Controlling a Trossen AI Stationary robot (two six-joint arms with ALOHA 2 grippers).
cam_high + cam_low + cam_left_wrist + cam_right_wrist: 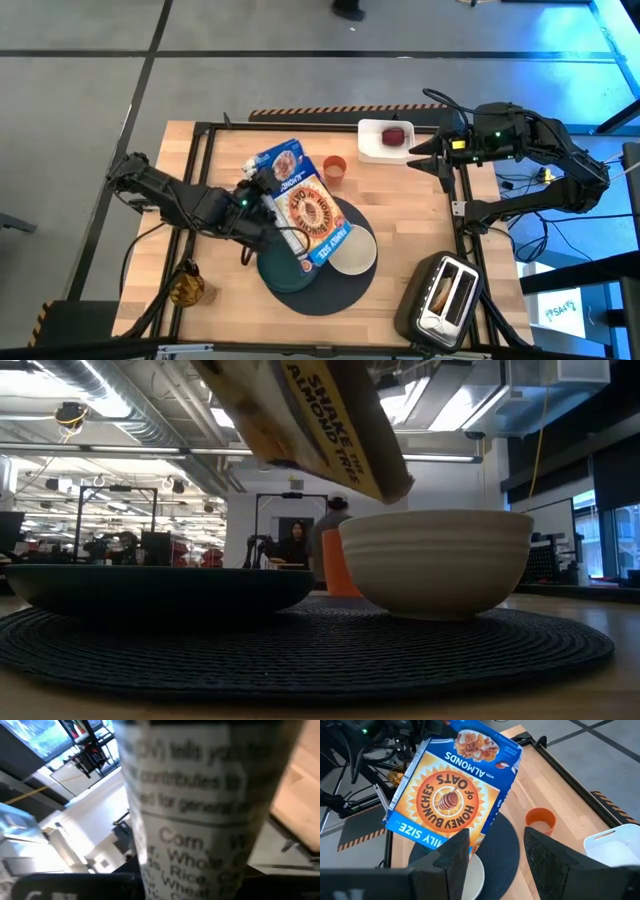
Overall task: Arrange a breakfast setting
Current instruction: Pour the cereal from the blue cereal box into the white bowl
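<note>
A blue and orange cereal box [305, 205] hangs upside down and slanted over the round dark-grey mat [335, 290]. Its lower corner [375, 470] is just above the white bowl [435, 560]. My left gripper [262, 208] is shut on the box at its left side. The teal plate [283, 272] and the bowl [355, 252] rest on the mat. The small orange cup [333, 169] stands on the table beyond the mat. My right gripper [495, 865] hovers open at the far right, with nothing between its fingers. The dark red fruit [395, 135] lies in a white tray. My left gripper holds the cereal box by its narrow printed side panel [200, 820], near the box's printed bottom end, coming level from the table's left. The box fills the wrist view and hides the fingertips. It is lifted clear, with its printed top end slanting down toward the bowl.
The white tray [370, 142] sits at the far edge beside my right gripper [420, 158]. A black toaster [443, 297] stands at the near right corner. A brownish-gold object [187, 288] lies at the near left. A black frame [205, 130] borders the table.
</note>
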